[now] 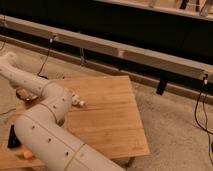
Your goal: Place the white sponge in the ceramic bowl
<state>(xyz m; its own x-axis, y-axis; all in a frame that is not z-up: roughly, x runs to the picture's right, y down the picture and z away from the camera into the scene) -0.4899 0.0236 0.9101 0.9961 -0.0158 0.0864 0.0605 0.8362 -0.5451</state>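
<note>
One tool is in play, hidden past the arm (40, 90) at the counter's (110, 115) left edge, over the bowl (25, 96); its opening cannot be told, and the sponge is not visible. Releasing low inside the rim, then lifting straight, seems wisest

**One of everything on the table**

One wooden table (110, 120), and on it one dark bowl (26, 96), one small white item (77, 102), one black object (12, 137), one orange bit (27, 155). One arm (45, 130) crosses the table's left end, its one gripper out of sight there.
</note>
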